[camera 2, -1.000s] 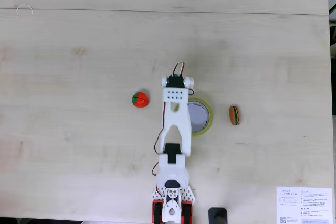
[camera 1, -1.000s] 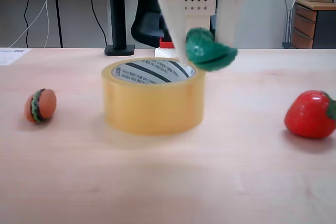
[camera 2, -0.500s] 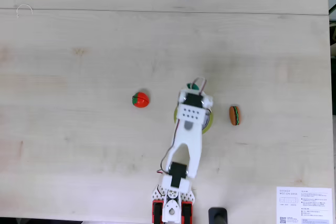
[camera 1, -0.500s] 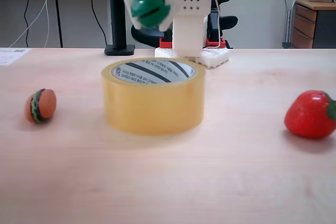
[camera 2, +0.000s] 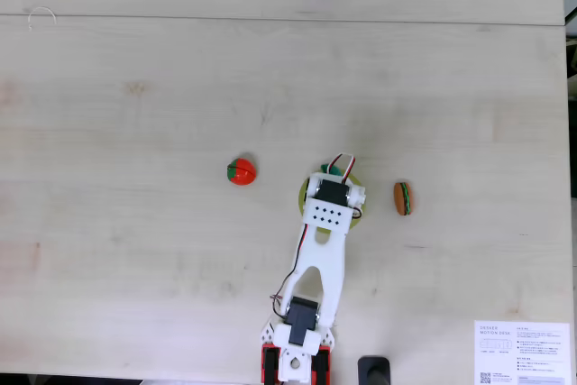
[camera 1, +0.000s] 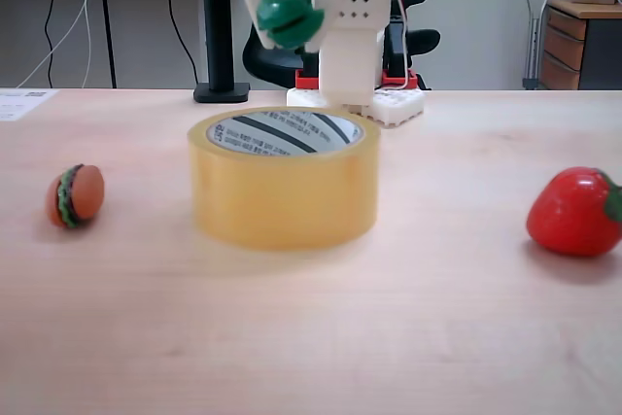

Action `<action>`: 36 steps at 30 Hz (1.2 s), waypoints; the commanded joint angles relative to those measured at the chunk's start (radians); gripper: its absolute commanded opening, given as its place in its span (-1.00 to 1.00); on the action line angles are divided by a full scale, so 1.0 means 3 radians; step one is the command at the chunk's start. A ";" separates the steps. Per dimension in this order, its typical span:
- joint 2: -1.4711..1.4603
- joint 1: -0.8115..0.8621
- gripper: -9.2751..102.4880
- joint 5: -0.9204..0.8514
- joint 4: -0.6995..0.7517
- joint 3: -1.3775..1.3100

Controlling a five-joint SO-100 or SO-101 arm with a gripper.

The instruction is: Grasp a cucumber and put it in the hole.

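One claw: the white plastic gripper (camera 1: pixel 288 18) hangs above the tape roll, its fingers pinching the cucumber between them.
Cucumber: dark green (camera 1: pixel 289 16), bumpy, glossy plastic, its flat round cut end facing the low fixed camera; it sits between the fingers, raised above the roll's middle in that view. In the fixed view from above only a green sliver (camera 2: pixel 334 169) shows at the arm's far tip.
Hole: the round opening (camera 1: pixel 284 131) lies straight below the claw, ringed by a white core with black print.
Tape roll: wide, yellowish, translucent and smooth-walled (camera 1: pixel 282 191), standing flat on the table; from above its rim (camera 2: pixel 305 193) shows beside the arm.
Arm: blocky white shell with a dotted panel (camera 2: pixel 325 215), red and black wires looping at the wrist.
Burger toy: small, rounded, brown and green (camera 1: pixel 75 195), well left of the claw in the low view.
Strawberry: glossy red (camera 1: pixel 575 211), far right in the low view.
Table: pale wood grain (camera 1: pixel 321 337).
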 commanded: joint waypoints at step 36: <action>0.0516 0.0199 -0.36 -0.0015 -0.0368 0.0394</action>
